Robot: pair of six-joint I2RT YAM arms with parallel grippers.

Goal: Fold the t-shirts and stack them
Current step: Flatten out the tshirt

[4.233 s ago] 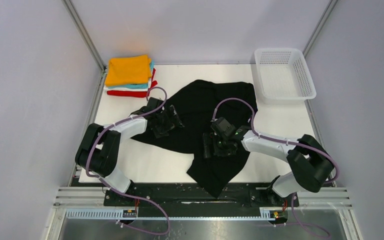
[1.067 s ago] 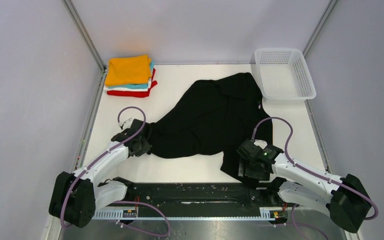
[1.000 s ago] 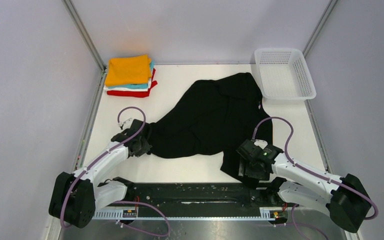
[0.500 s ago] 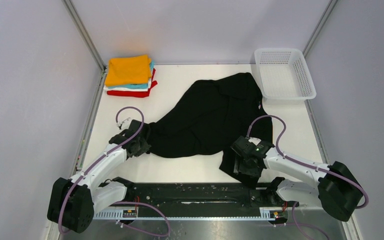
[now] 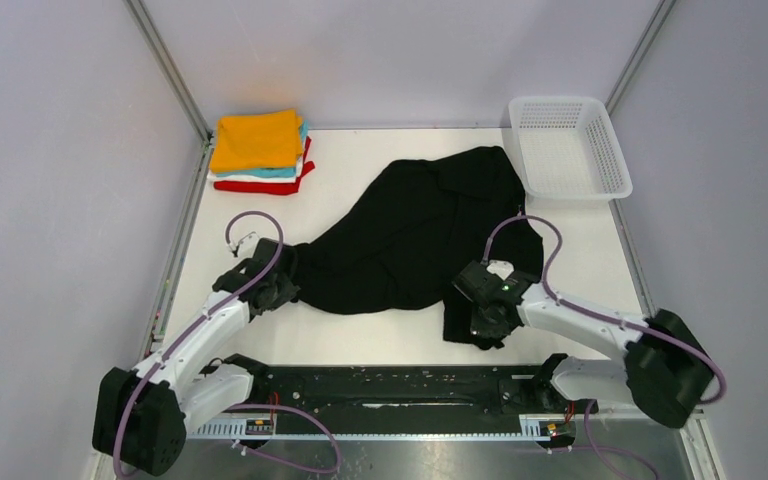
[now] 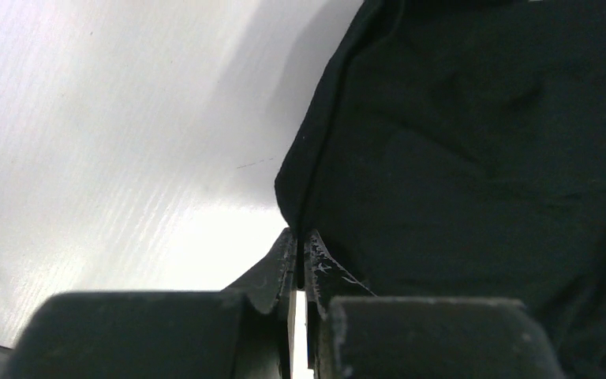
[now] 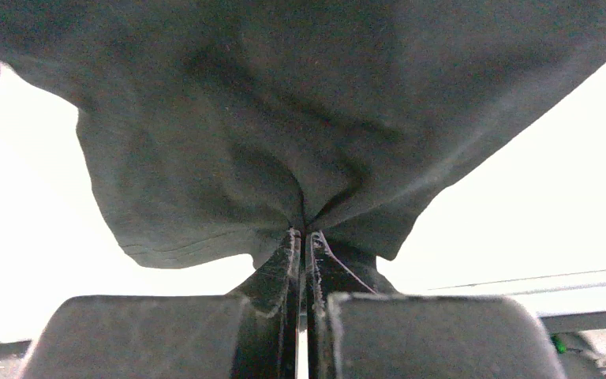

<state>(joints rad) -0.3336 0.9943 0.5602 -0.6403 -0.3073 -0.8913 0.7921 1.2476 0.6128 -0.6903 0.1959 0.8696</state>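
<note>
A large black t-shirt (image 5: 415, 235) lies crumpled across the middle of the white table. My left gripper (image 5: 282, 283) is shut on its left edge (image 6: 300, 197), the hem pinched between the fingertips. My right gripper (image 5: 485, 322) is shut on a bunched fold of the same black t-shirt (image 7: 300, 142) at its near right corner. A folded stack with an orange t-shirt (image 5: 256, 140) on top sits at the far left corner, over teal, white and red ones (image 5: 260, 185).
A white mesh basket (image 5: 568, 148) stands at the far right corner, touching the black shirt's far edge. Bare white table (image 5: 360, 340) shows along the near edge between the arms. Metal frame posts rise at both far corners.
My right gripper has closed on the shirt's near right corner and shifted right and toward the near edge, bunching the cloth. The left gripper has closed on the left edge and moved left and toward the near edge.
</note>
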